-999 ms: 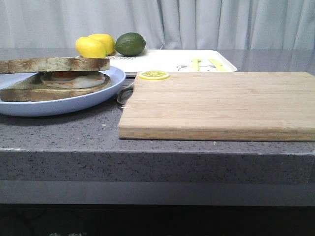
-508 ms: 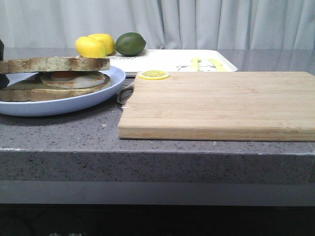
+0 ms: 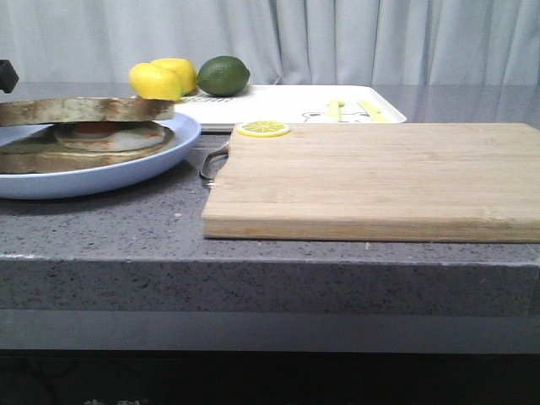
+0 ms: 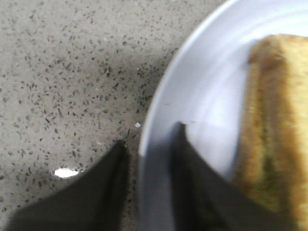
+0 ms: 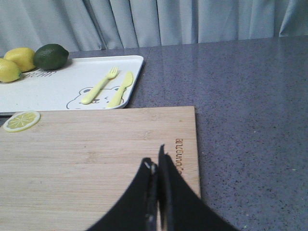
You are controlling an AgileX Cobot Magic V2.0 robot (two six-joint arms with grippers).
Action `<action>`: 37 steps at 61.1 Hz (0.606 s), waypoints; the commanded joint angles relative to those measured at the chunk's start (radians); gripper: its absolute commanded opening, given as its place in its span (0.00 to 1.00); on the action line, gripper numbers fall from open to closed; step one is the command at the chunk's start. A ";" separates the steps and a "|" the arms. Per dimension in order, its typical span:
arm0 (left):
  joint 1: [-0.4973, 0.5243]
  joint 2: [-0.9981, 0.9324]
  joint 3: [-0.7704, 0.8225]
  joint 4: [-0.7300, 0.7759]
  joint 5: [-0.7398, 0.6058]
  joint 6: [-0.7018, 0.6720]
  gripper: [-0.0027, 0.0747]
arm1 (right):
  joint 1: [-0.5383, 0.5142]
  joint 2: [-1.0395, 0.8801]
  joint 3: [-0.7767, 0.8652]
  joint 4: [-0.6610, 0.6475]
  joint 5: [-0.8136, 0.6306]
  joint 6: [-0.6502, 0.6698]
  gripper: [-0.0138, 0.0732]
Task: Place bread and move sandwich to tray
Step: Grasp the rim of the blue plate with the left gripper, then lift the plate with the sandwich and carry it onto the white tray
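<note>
The sandwich (image 3: pixel 89 133), two brown-crusted toast slices with a fried egg between them, lies on the pale blue plate (image 3: pixel 126 173) at the table's left. The bread (image 3: pixel 84 110) is its top slice. In the left wrist view my left gripper (image 4: pixel 150 134) is closing on the plate's rim (image 4: pixel 163 101), one finger outside on the table and one inside, with toast crust (image 4: pixel 269 120) beside it. My right gripper (image 5: pixel 156 156) is shut and empty above the cutting board's right part. The white tray (image 3: pixel 287 105) stands behind; it also shows in the right wrist view (image 5: pixel 53 91).
A wooden cutting board (image 3: pixel 380 177) fills the middle and right, with a lemon slice (image 3: pixel 263 128) on its far left corner. Two lemons (image 3: pixel 160 78) and a lime (image 3: pixel 224 74) sit at the tray's left end. A yellow fork and knife (image 5: pixel 108 87) lie on the tray.
The plate with the sandwich has slid to the left, away from the cutting board. A dark part of the left arm now shows at the far left edge.
</note>
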 commanded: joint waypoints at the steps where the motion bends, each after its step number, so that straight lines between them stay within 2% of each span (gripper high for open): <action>1: 0.000 -0.027 -0.027 0.016 -0.002 -0.005 0.01 | -0.004 0.008 -0.026 -0.004 -0.077 0.000 0.09; 11: 0.005 -0.030 -0.041 0.000 0.007 -0.005 0.01 | -0.004 0.008 -0.026 -0.004 -0.077 0.000 0.09; 19: 0.050 -0.039 -0.133 -0.064 0.064 0.004 0.01 | -0.004 0.008 -0.026 -0.004 -0.075 0.000 0.09; 31: 0.130 -0.028 -0.312 -0.424 0.185 0.229 0.01 | -0.004 0.008 -0.026 -0.001 -0.075 0.000 0.09; 37: 0.136 0.003 -0.397 -0.524 0.243 0.280 0.01 | -0.004 0.008 -0.026 -0.001 -0.075 0.000 0.09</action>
